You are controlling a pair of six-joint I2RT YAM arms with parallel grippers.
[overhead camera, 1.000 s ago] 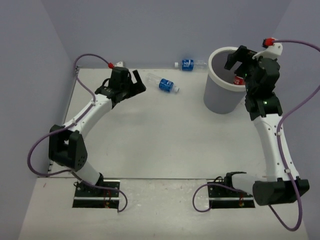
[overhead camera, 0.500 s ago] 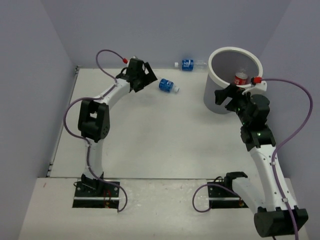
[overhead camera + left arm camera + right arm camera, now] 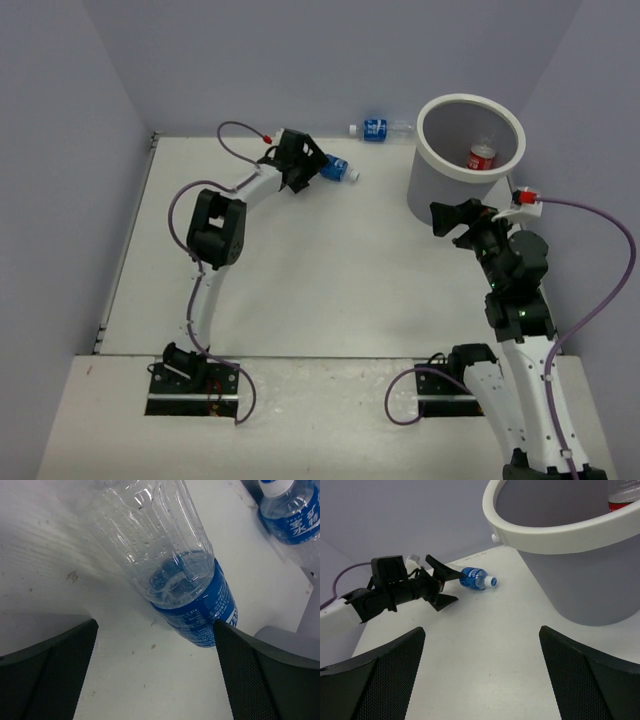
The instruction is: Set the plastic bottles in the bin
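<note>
A: What stands around the desk?
B: Plain lavender-grey walls on three sides: a back wall, a left wall and a right wall, each meeting the desk's edge.
A: And the top itself?
B: Off-white and matt, with a seam running straight across near the front. Up close, small brown specks dot it.
A: The light?
B: Even and soft, coming from above. Shadows are faint.

at one o'clock in the left wrist view, the far bottle had white asian characters on its blue label, one probably 水. small print on the near bottle was unreadable.
</note>
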